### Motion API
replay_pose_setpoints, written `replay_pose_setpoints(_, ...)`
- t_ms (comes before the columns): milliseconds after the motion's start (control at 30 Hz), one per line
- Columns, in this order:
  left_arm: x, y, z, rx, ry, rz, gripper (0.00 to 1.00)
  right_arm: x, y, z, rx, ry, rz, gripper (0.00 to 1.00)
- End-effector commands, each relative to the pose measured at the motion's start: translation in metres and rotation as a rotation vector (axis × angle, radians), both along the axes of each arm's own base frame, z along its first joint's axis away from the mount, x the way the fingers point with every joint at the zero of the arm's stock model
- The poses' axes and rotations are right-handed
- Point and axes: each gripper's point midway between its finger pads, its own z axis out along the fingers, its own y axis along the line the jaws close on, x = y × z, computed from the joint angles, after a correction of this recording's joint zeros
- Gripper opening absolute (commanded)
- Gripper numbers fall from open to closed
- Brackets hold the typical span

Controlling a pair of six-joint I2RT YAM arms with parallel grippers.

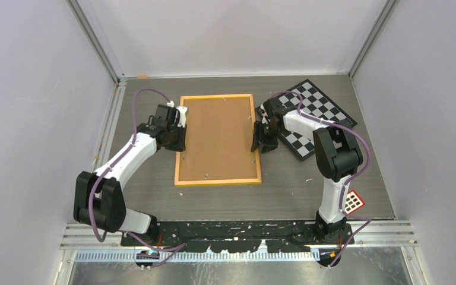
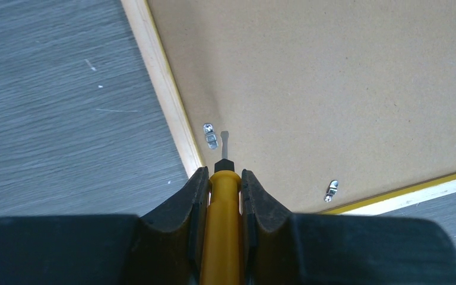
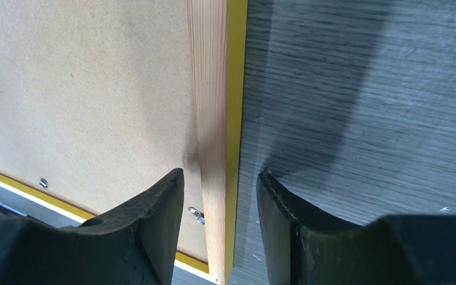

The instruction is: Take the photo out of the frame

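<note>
Reaching in from the left, the left arm bends at the elbow and brings the left gripper over the left rail of the frame. It is clenched on a yellow-handled screwdriver, whose tip sits just beside a small metal clip. The right arm folds back over itself, and the right gripper angles down with its jaws apart, straddling the frame's right rail without visibly pinching it. The frame lies flat, back up, in the middle of the table, showing a thin yellow-orange border, a bare-wood inner rail and a brown backing board. A checkerboard lies just beyond the right gripper.
</note>
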Motion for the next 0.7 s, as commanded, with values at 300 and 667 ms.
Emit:
replay_pose_setpoints(300,-0.004,0.020,0.005,0.074,-0.031,0.023,0.00,0.005,0.002,-0.004,-0.010,-0.006,0.001,0.53)
replay_pose_setpoints(667,0.003,0.023,-0.009,0.106,0.004,0.036,0.00,0.003,0.002,-0.005,-0.012,0.004,0.001,0.50)
